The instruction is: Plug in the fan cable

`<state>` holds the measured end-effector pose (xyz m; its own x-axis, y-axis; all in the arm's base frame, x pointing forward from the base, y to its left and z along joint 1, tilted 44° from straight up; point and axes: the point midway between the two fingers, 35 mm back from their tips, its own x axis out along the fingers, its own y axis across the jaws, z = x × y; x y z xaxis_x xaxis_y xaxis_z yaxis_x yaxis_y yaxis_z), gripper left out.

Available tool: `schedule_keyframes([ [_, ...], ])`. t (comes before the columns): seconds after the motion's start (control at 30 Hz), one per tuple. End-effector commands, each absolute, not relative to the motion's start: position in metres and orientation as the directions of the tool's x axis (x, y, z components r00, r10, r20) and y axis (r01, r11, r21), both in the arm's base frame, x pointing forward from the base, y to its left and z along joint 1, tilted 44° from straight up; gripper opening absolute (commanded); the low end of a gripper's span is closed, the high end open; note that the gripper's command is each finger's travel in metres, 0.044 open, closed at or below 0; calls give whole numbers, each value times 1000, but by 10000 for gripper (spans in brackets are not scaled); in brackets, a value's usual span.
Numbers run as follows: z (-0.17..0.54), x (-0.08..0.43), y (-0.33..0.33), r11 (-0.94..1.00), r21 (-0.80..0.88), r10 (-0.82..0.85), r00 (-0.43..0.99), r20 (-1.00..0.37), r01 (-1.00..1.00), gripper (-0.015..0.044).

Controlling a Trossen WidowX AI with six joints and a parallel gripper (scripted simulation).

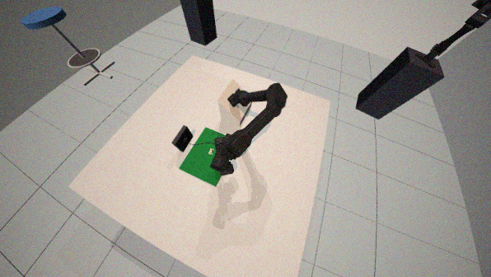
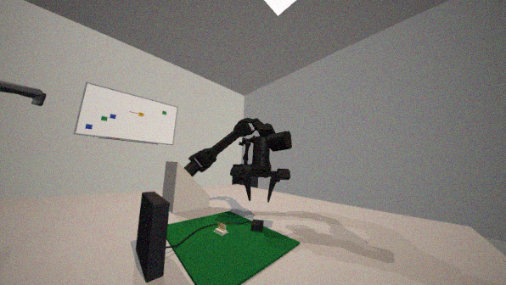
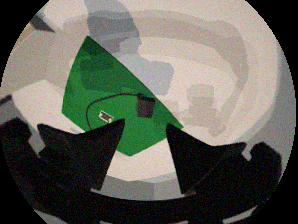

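The black plug at the end of the fan's cable lies on the green board, near one edge. The small pale fan header stands on the board, apart from the plug. The black fan stands upright beside the board, and its thin cable curves over the board behind the header. My gripper is open and empty, its fingertips pointing down above the plug. In the top view the arm hides the plug.
A pale wedge-shaped block stands near the arm's base, behind the board. Dark pedestals and a blue stool stand off the pale mat.
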<state>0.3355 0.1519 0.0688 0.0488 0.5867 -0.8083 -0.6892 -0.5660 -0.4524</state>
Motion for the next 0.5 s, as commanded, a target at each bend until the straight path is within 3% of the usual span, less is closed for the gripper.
schedule_keyframes([
  [0.0, 69, 338, 150, -560, -447, 562, 76, -823, -697, 210],
  [0.47, 46, 334, 172, -560, -448, 563, 76, -823, -697, 210],
])
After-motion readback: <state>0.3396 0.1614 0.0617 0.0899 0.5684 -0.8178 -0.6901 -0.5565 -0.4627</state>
